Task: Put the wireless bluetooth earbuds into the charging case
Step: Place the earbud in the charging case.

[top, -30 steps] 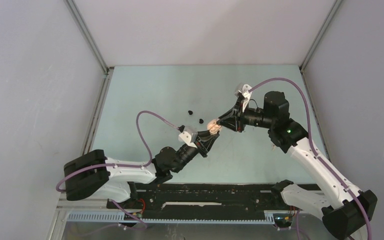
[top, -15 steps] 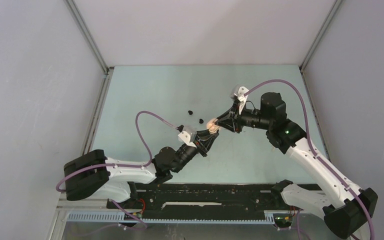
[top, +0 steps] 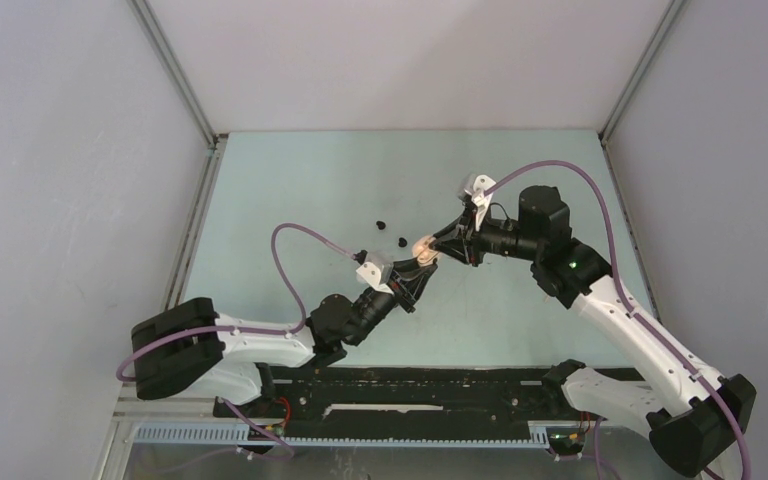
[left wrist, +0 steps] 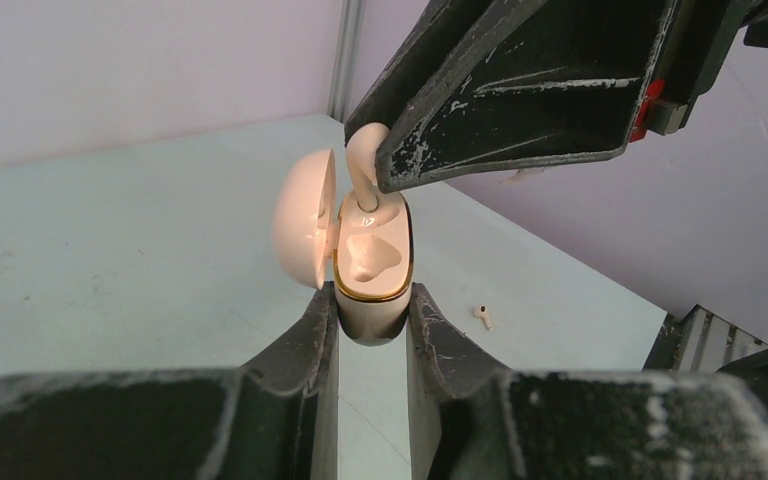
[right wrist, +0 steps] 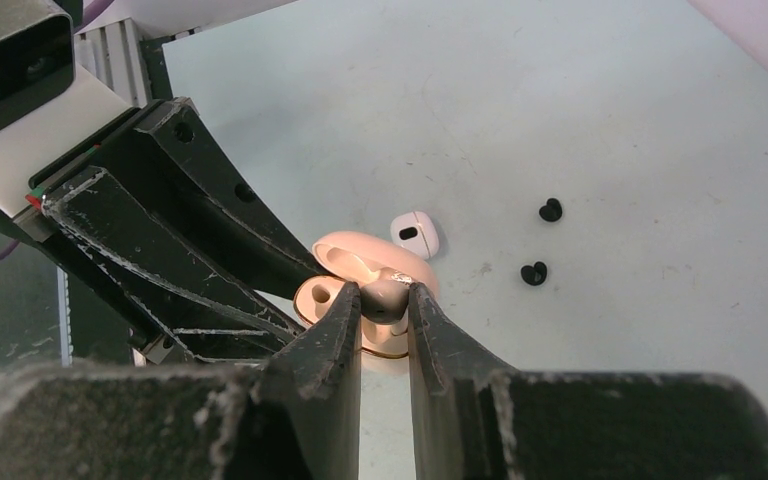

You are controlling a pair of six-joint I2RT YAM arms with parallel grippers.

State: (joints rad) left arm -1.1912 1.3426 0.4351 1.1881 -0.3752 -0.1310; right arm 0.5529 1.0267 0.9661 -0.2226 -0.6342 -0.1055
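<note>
Pale green table (top: 290, 180) with grey walls all round, and mid-table my left gripper (left wrist: 372, 310) is clamped on the cream charging case (left wrist: 375, 272), lid flipped open. My right gripper (right wrist: 385, 305) is pinching a cream earbud (left wrist: 363, 165), its stem tip touching the case's far well. Another pale earbud (right wrist: 415, 233) and two black earbuds (right wrist: 551, 210) lie on the table nearby.

A pale teal table (top: 290, 190) spreads between plain grey-lilac walls (top: 60, 150) at the left, back and right. A slanted metal strut (top: 175, 70) climbs each rear corner. A black rail (top: 410, 385) lies along the table's near edge.
</note>
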